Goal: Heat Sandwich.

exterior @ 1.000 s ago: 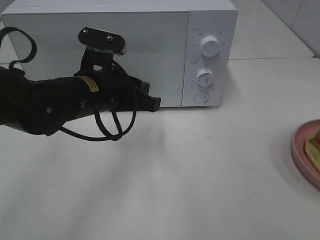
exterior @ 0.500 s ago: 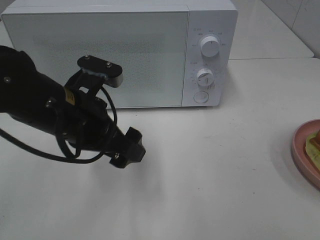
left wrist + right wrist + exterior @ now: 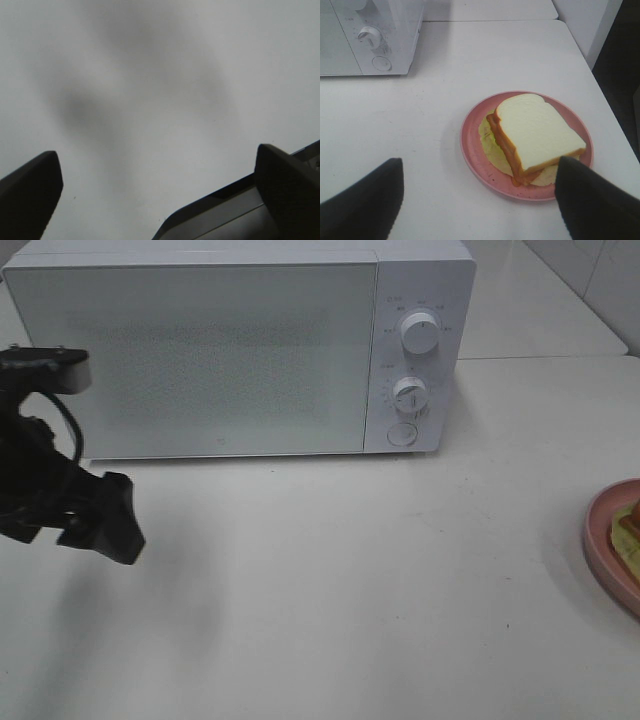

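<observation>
Soft even light, blurred near fingers

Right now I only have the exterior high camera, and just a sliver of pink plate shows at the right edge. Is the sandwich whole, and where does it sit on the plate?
Observer: In the right wrist view the sandwich is whole, lying flat on the pink plate with its white bread face up.
Operator: Is the right gripper near it?
Observer: The right gripper is above the table on the near side of the plate, open and empty, not touching plate or sandwich.
Operator: And the left gripper, is it holding anything?
Observer: No. The left wrist view shows the left gripper open, with only bare white table between its fingertips.
</observation>
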You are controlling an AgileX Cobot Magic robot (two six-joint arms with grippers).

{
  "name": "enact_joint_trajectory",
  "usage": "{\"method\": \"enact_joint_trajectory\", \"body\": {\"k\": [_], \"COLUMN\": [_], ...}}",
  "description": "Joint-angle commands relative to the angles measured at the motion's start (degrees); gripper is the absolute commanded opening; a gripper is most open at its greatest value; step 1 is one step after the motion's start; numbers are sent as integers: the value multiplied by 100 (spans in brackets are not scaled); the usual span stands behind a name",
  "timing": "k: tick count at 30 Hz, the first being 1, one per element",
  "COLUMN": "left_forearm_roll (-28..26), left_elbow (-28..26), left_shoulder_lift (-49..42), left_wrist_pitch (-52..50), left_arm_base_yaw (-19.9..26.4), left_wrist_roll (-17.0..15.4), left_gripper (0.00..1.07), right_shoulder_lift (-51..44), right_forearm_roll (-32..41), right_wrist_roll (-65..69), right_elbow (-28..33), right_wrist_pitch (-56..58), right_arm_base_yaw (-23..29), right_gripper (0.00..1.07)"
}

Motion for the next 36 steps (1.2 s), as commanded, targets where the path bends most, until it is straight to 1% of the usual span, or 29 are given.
{"method": "enact_joint_trajectory", "body": {"k": [1,2,3,4,6,7,8,11,12,13,15,16,17,20,24,25,26,29,31,34,36], "left_forearm_roll": [-29,-17,-17,63,166,292,292,413,413,481,539,596,596,693,716,716,716,716,716,716,716], "left_elbow": [-6,-6,-6,-6,-6,-6,-6,-6,-6,-6,-6,-6,-6,0,6,6,6,6,6,6,6], "left_shoulder_lift": [-286,-367,-367,-521,-676,-859,-859,-1117,-1117,-1312,-1478,-1662,-1662,-2068,-2406,-2670,-2670,-3214,-3363,-3885,-4028], "left_wrist_pitch": [539,676,676,922,1112,1295,1295,1507,1507,1639,1719,1833,1833,2011,2080,2108,2108,2126,2126,2108,2108], "left_arm_base_yaw": [521,676,676,934,1180,1427,1427,1753,1753,1988,2189,2361,2361,2567,2584,2584,2584,2584,2584,2584,2584], "left_wrist_roll": [-23,-11,-11,-11,-11,-17,-17,-69,-69,-212,-344,-435,-435,-516,-516,-516,-516,-516,-516,-435,-435], "left_gripper": [98,98,98,98,98,98,98,98,98,98,98,98,98,98,98,98,98,98,98,98,98], "right_shoulder_lift": [-155,-155,-155,-155,-155,-155,-155,-155,-155,-155,-155,-155,-155,-155,-155,-155,-155,-155,-155,-155,-155], "right_forearm_roll": [-11,-11,-11,-11,-11,-11,-11,-11,-11,-11,-11,-11,-11,-11,-11,-11,-11,-11,-11,-11,-11], "right_wrist_roll": [-46,-46,-46,-46,-46,-46,-46,-46,-46,-46,-46,-46,-46,-46,-46,-46,-46,-52,-52,-52,-52], "right_elbow": [17,17,17,17,17,17,17,17,17,17,17,17,17,17,17,17,17,17,17,17,17], "right_wrist_pitch": [0,0,0,0,0,0,0,0,0,0,0,0,0,0,0,0,0,0,0,0,0], "right_arm_base_yaw": [-40,-40,-40,-40,-40,-40,-40,-40,-40,-40,-40,-40,-40,-40,-40,-40,-40,-40,-40,-40,-40], "right_gripper": [75,75,75,75,75,75,75,75,75,75,75,75,75,75,75,75,75,75,75,75,75]}}
